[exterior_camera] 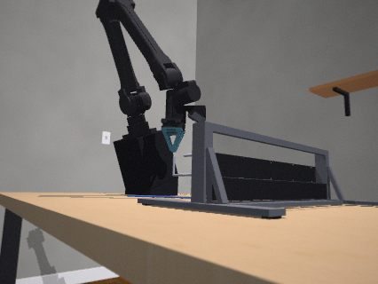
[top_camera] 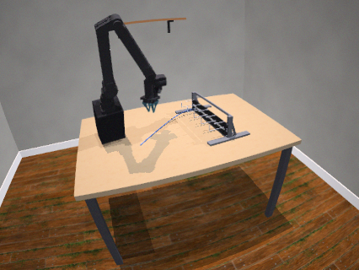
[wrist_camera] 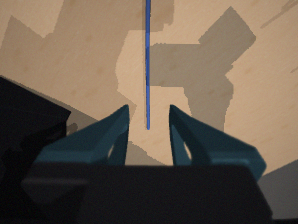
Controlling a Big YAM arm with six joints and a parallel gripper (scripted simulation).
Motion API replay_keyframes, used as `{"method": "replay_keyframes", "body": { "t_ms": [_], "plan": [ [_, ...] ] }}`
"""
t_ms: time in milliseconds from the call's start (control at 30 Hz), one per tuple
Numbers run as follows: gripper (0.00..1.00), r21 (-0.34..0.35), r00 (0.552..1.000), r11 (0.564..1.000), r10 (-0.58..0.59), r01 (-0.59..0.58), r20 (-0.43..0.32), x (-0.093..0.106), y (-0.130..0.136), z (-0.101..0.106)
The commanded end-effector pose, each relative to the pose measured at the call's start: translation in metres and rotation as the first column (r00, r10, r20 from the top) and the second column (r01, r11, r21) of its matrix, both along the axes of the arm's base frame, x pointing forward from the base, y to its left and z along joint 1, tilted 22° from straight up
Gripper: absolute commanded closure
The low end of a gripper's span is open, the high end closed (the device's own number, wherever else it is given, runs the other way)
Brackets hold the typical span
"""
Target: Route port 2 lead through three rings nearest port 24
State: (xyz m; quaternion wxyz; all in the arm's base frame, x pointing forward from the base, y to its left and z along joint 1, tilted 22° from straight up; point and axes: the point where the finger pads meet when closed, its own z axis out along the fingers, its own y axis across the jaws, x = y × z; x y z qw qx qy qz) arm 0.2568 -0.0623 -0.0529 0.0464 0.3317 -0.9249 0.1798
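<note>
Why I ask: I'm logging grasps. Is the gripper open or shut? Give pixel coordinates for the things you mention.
Partly open: the gripper [top_camera: 150, 109] [exterior_camera: 174, 151] [wrist_camera: 149, 111] has its fingertips apart, and the blue lead [top_camera: 160, 126] [exterior_camera: 151, 195] [wrist_camera: 148, 60] lies on the table [top_camera: 257, 122] [exterior_camera: 111, 222] [wrist_camera: 270, 100].

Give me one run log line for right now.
gripper: part open, empty, above table | blue lead: free end on table, lined up between fingertips in wrist view | ring routing: not done

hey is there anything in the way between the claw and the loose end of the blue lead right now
Nothing visible stands between them. The open claw hangs above the table, and the wrist view shows the free end of the blue lead in plain sight between the fingertips, with only shadows around it.
</note>
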Motion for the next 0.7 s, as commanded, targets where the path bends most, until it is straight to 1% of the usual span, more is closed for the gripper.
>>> {"method": "replay_keyframes", "body": {
  "t_ms": [0, 200, 267, 367, 467, 567, 667],
  "plan": [
    [0.67, -0.003, 1.000, 1.000, 0.013, -0.013, 0.015, 0.009, 0.005, 0.003],
    [0.67, -0.003, 1.000, 1.000, 0.014, -0.014, 0.017, 0.009, 0.004, 0.000],
    [0.67, -0.003, 1.000, 1.000, 0.013, -0.012, 0.011, 0.007, 0.002, -0.002],
    [0.67, -0.003, 1.000, 1.000, 0.001, -0.001, 0.001, 0.001, -0.004, -0.007],
    [0.67, -0.003, 1.000, 1.000, 0.001, -0.001, 0.007, 0.005, -0.006, -0.011],
    [0.67, -0.002, 1.000, 1.000, 0.001, -0.001, 0.000, 0.001, -0.008, -0.019],
    [0.67, -0.002, 1.000, 1.000, 0.001, -0.001, 0.003, 0.002, -0.011, -0.024]
  ]
}}
